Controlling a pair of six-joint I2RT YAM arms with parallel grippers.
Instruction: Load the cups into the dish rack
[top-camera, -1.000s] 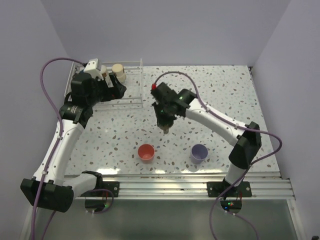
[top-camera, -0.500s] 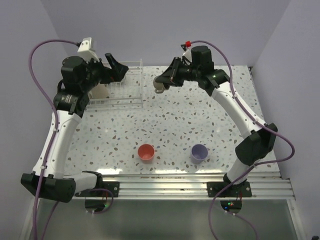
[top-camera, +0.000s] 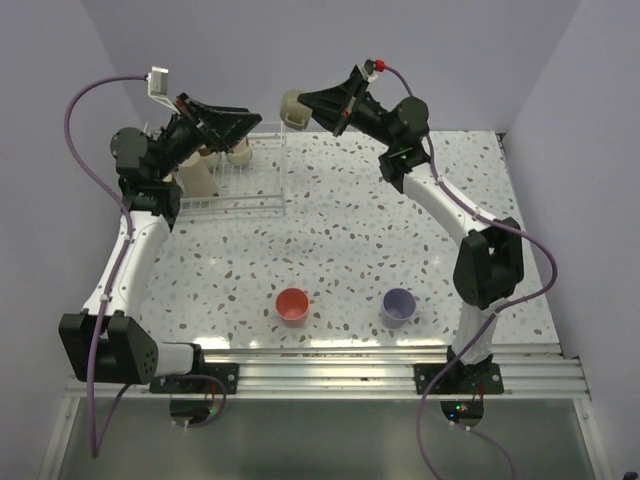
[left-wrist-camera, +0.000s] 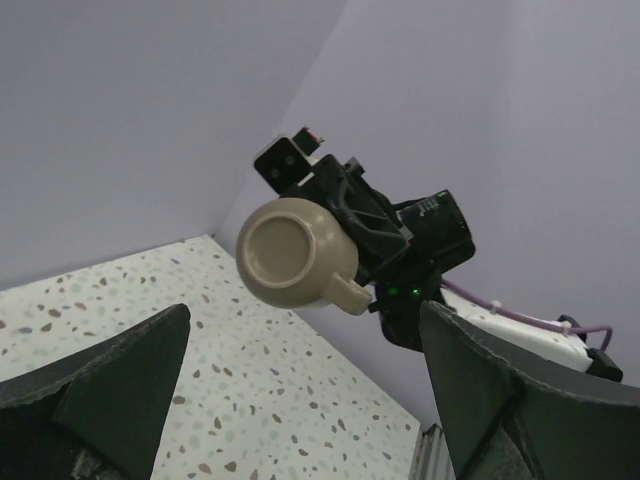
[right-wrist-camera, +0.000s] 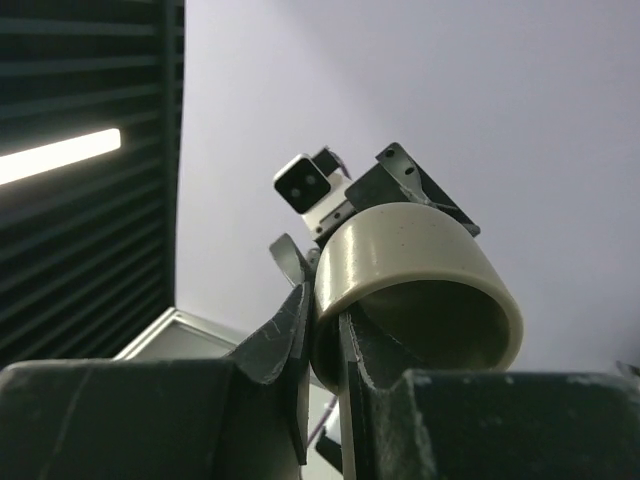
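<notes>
My right gripper is raised high at the back, shut on the wall of a beige cup, one finger inside and one outside the rim. The right wrist view shows the cup pinched in the gripper. My left gripper is open and empty, raised above the white wire dish rack and pointing at that cup, which shows bottom-on in the left wrist view. A red cup and a lavender cup stand on the table near the front.
Two beige cups sit in the rack at the back left. The metal rail with both arm bases runs along the near edge. Walls close in behind and at both sides.
My right arm has lifted the beige cup from low over the table up and left toward the rack. My left gripper has risen from the rack and swung to face it.
</notes>
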